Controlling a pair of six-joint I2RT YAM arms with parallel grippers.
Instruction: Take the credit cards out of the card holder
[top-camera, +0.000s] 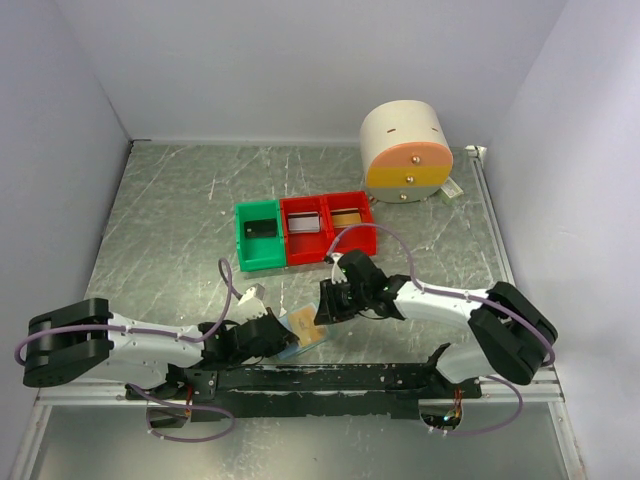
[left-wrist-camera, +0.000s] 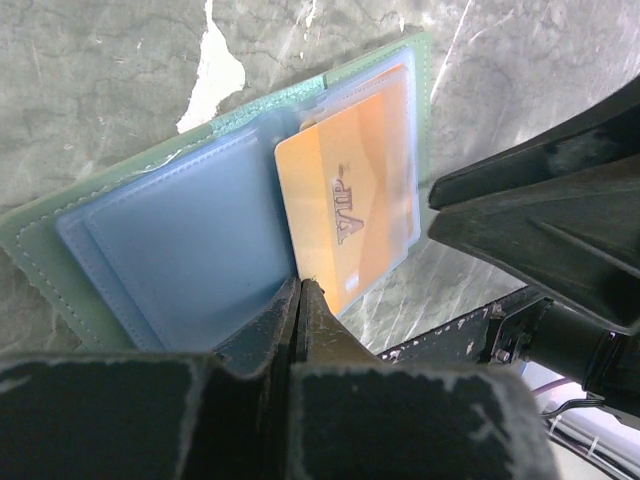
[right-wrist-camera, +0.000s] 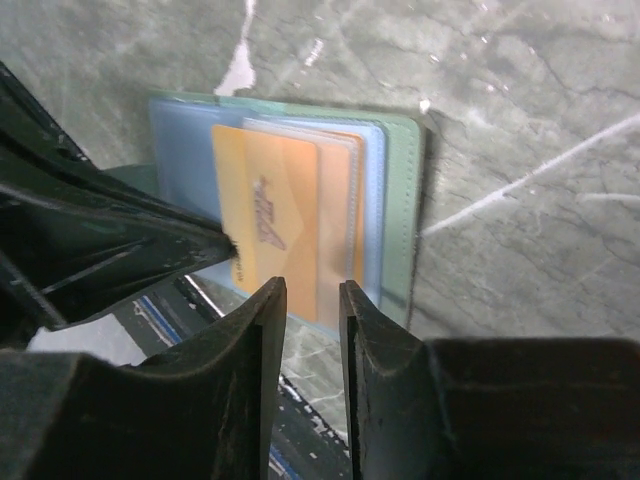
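Observation:
The pale blue card holder (top-camera: 300, 335) lies open and flat near the table's front edge, also in the left wrist view (left-wrist-camera: 170, 230) and the right wrist view (right-wrist-camera: 400, 190). An orange credit card (left-wrist-camera: 355, 200) sticks partly out of one pocket (right-wrist-camera: 265, 210); a paler card (right-wrist-camera: 345, 220) sits behind it in the pocket. My left gripper (top-camera: 283, 335) is shut, its tips (left-wrist-camera: 300, 288) touching the holder's near edge at the card's corner. My right gripper (top-camera: 325, 305) is slightly open and empty, hovering near the card's pocketed end.
A green bin (top-camera: 258, 233) and two red bins (top-camera: 305, 228) stand behind the holder. A round cream drawer unit (top-camera: 405, 150) is at the back right. A black rail (top-camera: 320, 378) runs along the table's front edge. Walls close in on the left, right and back.

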